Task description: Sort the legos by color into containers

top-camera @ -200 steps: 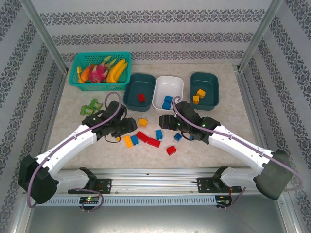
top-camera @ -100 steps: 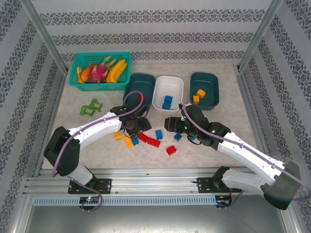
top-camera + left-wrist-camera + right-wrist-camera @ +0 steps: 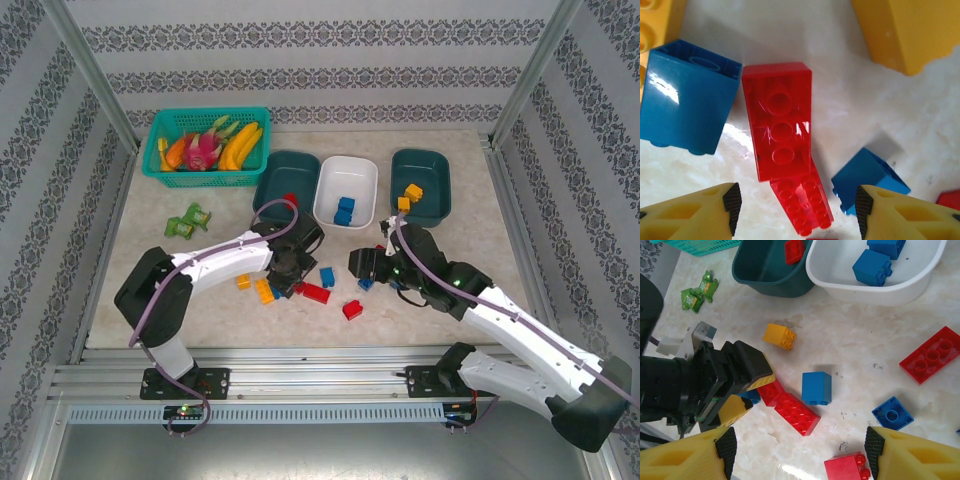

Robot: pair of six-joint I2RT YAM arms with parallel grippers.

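My left gripper point(image 3: 290, 272) hangs open low over two red legos point(image 3: 780, 122), point(image 3: 802, 202), its pads point(image 3: 732, 207) apart and touching neither. Blue legos point(image 3: 687, 97), point(image 3: 867, 180) lie on either side. My right gripper point(image 3: 365, 265) is open and empty above the loose legos: a long red one point(image 3: 795, 412), a blue cube point(image 3: 816, 387), a small red one point(image 3: 847, 467). At the back, the left teal container point(image 3: 285, 180) holds a red lego, the white one point(image 3: 347, 190) blue legos, and the right teal one point(image 3: 420, 185) yellow-orange legos.
A teal mesh basket point(image 3: 205, 148) of toy fruit stands at the back left, with a small green toy point(image 3: 187, 220) in front of it. Yellow legos point(image 3: 265, 291) lie left of the left gripper. Metal frame posts rise at the table's corners.
The left arm has swung right, from the yellow bricks to the red ones at mid-table, and its jaws have widened a little. The right gripper has drawn back toward the near right.
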